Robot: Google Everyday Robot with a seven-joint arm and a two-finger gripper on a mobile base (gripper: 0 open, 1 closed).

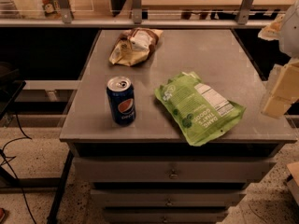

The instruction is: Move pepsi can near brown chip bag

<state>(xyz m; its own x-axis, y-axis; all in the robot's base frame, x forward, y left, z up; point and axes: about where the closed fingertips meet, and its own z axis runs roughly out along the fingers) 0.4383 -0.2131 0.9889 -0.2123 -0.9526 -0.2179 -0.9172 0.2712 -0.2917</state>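
The pepsi can (121, 101) stands upright near the front left of the grey table top (196, 50); it is dark blue with a round logo and a silver top. The brown chip bag (134, 45) lies wrinkled at the back left of the table, well behind the can. My gripper (281, 93) shows as pale blocks at the right edge of the view, over the table's right side, far from the can and holding nothing that I can see.
A large bright green bag (199, 106) lies flat on the table to the right of the can. A railing with glass panels (135, 3) runs behind the table. Drawers (173, 171) sit below the top. Cables (9, 157) lie on the floor at left.
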